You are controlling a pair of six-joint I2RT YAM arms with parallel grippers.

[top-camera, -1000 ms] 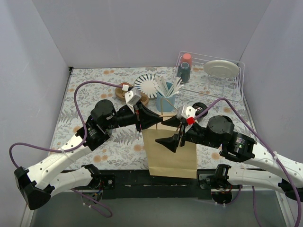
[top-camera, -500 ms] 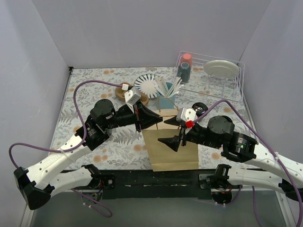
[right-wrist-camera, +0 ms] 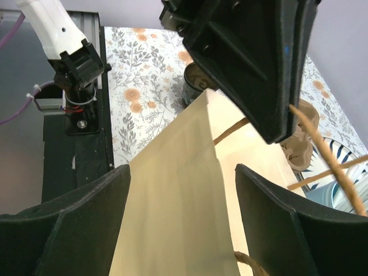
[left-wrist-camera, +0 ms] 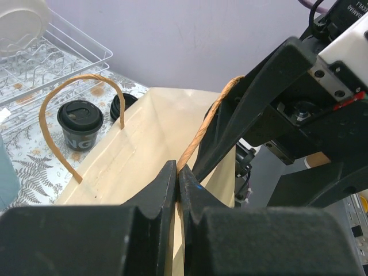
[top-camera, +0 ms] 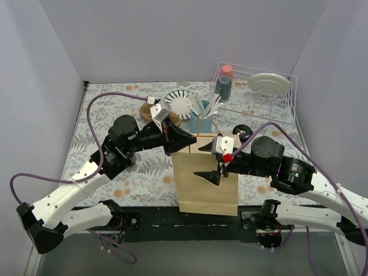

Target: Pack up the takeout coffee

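A brown paper bag (top-camera: pixel 204 184) stands in front of the arms, near the table's front edge. My left gripper (left-wrist-camera: pixel 178 171) is shut on one twisted paper handle (left-wrist-camera: pixel 202 131) and holds it up at the bag's top left (top-camera: pixel 187 141). The other handle (left-wrist-camera: pixel 54 103) arches free. My right gripper (right-wrist-camera: pixel 181 201) is open, and its wide-apart fingers straddle a folded side panel of the bag (right-wrist-camera: pixel 172 190) without pinching it. A black-lidded takeout coffee cup (left-wrist-camera: pixel 80 122) stands behind the bag, by the rack (top-camera: pixel 242 131). In the right wrist view a cup (right-wrist-camera: pixel 192 86) peeks out behind the bag.
A wire dish rack (top-camera: pixel 284 100) at the back right holds a white plate (top-camera: pixel 268 83), a red cup and a grey cup. A blue cup of stirrers (top-camera: pixel 201 118), a striped plate (top-camera: pixel 178 103) and a brown coaster (top-camera: pixel 148 112) sit behind the bag.
The left gripper has barely moved and still holds the handle. The right gripper has shifted slightly along the bag, still open.
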